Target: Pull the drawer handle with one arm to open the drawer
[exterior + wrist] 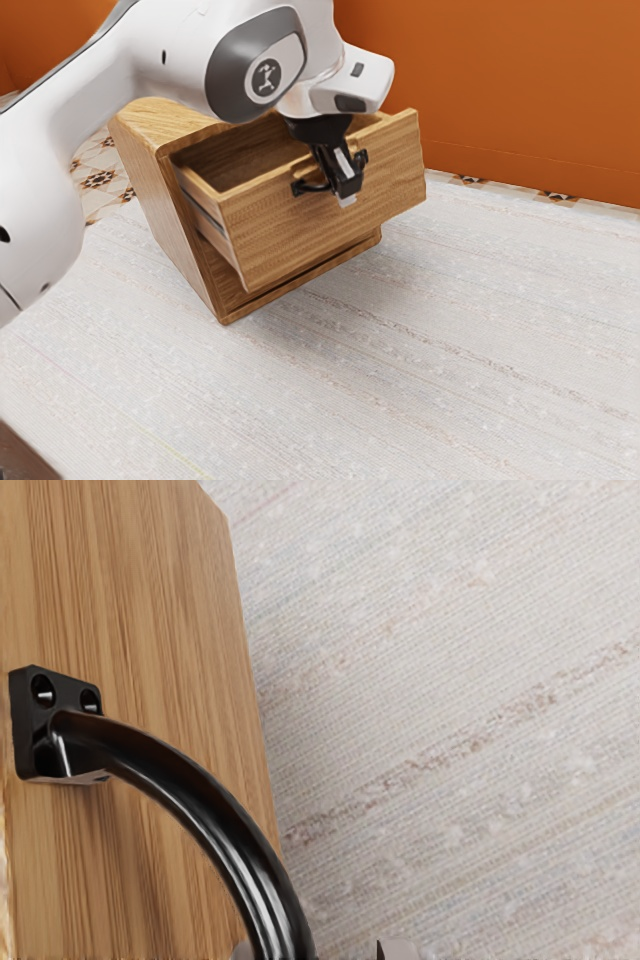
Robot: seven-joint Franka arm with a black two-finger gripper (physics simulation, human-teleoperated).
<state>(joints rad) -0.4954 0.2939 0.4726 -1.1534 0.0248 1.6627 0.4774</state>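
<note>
And here's the gripper [340, 185] coming down from above onto the black handle [308, 186], its two fingers open on either side of the bar, near the middle of the drawer [290, 225] front. The drawer stands partly out of its wooden cabinet [150, 135] on the pale table [470, 350], the hollow inside open to view. The bar runs across the front, so the pull has to go square to it, away from the cabinet toward the exterior view's lower right, and up close the handle [200, 790] arcs from its mounting plate [55, 725] straight under the hand.
</note>
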